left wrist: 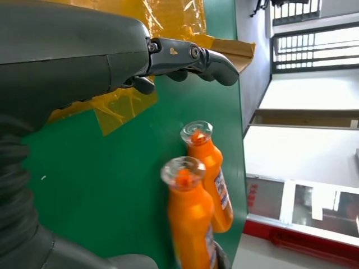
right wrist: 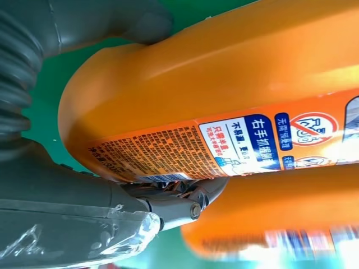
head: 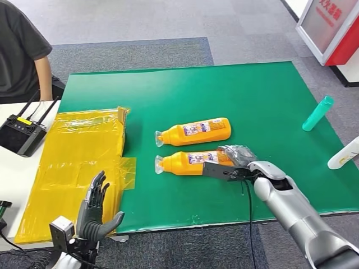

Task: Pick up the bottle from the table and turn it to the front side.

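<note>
Right hand (head: 231, 163) wrapped around base of near bottle (head: 192, 162), lying on green mat (head: 262, 95). Second bottle (head: 199, 132) just beyond fingers; could get knocked during turn, or slick grip could slip.

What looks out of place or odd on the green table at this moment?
Two bottles look stray: a teal bottle stands upright near the mat's far right edge, and a white bottle stands near that edge too. Nothing looks spilled or damaged.

Silver arm (head: 296, 216) with black cable; dark-fingered hands (head: 95, 210), grey ribbed wrist cover (left wrist: 17, 190), screws at finger joints.
</note>
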